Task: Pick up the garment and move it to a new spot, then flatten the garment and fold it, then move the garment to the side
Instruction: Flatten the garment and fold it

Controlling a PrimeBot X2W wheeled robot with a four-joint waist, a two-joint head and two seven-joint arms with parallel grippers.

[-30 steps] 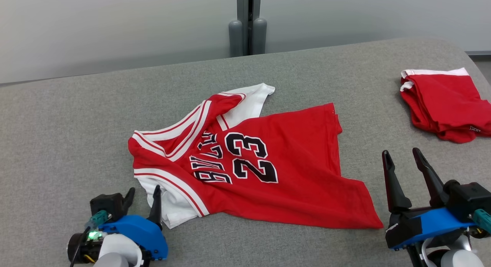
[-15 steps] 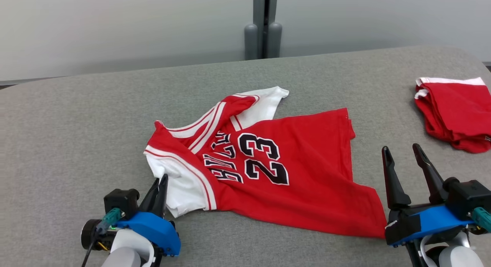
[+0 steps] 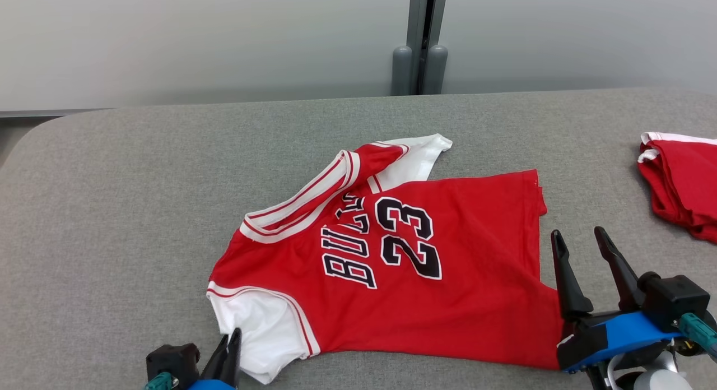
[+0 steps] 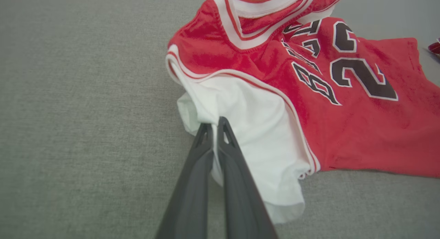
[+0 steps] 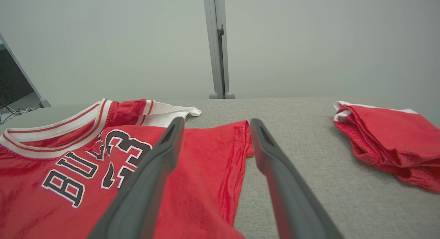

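Clamped left tool [image 4: 214,123] shut since a second ago on jersey's [image 3: 448,255] white sleeve [image 4: 247,122], dragging soft, light, floppy cloth flatter on the bench [image 3: 140,210], with right tool [image 3: 577,232] agape by the hem [image 3: 539,210], likely next pinch.

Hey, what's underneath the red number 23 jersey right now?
The jersey lies on the grey fabric table, which shows all around it. Anything directly beneath the cloth is covered and cannot be seen.

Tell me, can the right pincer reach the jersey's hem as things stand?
Probably yes. The right pincer is open right beside the hem of the jersey, nothing lying between them; the folded red garment sits farther right, out of the way.
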